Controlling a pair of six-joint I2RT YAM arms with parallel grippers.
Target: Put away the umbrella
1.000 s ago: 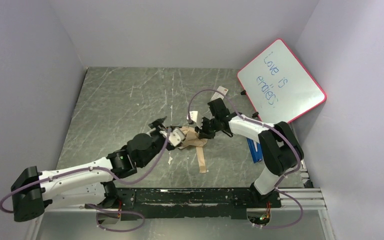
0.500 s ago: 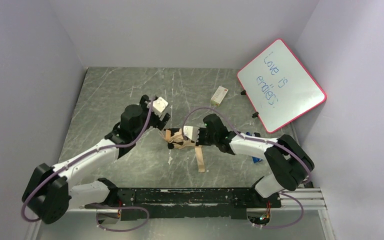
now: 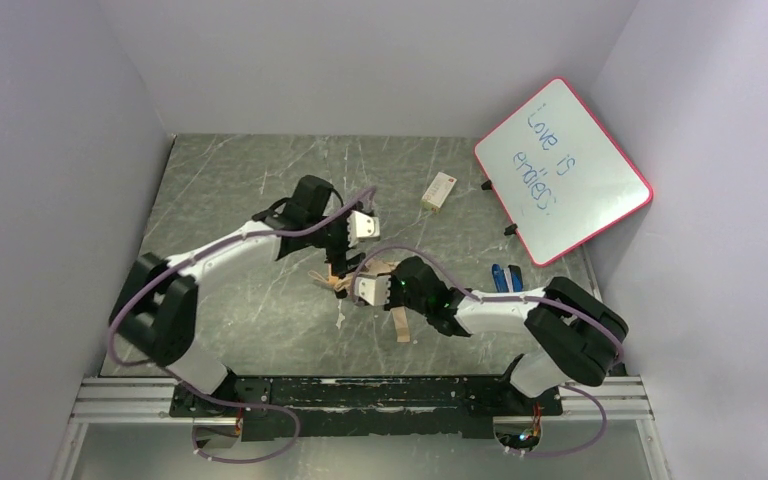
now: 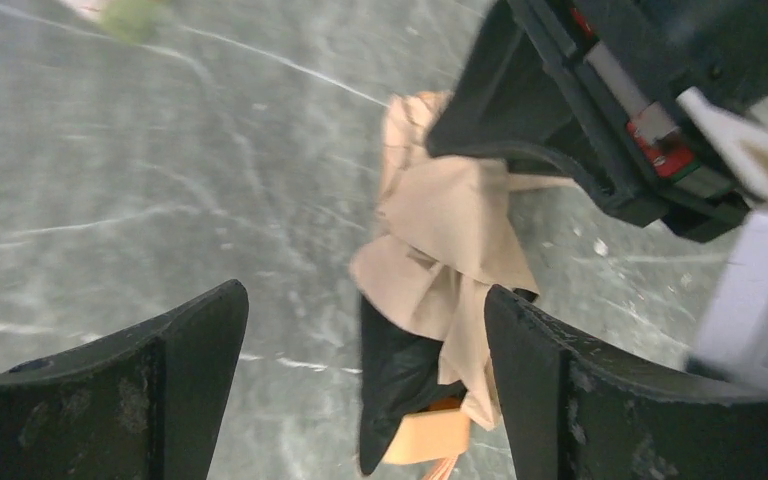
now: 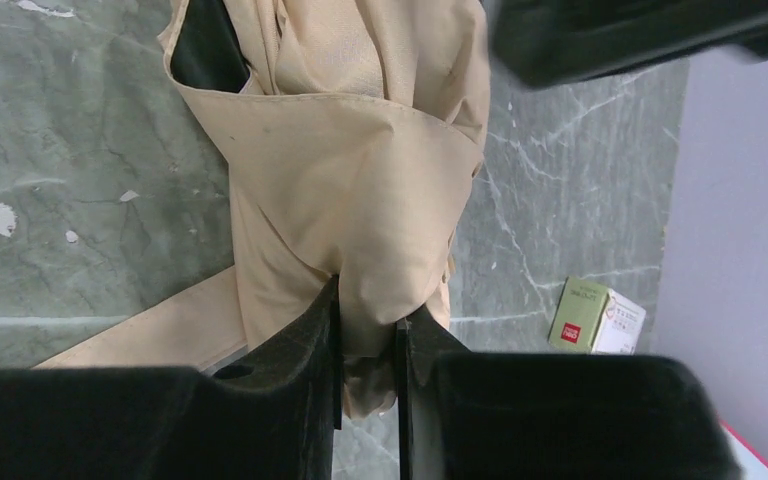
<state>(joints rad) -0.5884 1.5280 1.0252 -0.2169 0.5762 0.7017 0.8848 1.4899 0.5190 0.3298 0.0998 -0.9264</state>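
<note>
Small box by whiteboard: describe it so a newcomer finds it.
Find the pink-framed whiteboard leaning in the far right corner. Just left of it, a small box lies on the table. It is pale green and white, unlike the blue thing nearer the front.

The scratched grey worktop (image 3: 230,200) carries the bundled umbrella (image 4: 450,240) near centre, a small box (image 3: 441,190) at one o'clock, a whiteboard (image 3: 560,170) at two and a blue object (image 3: 501,277) at three.
</note>
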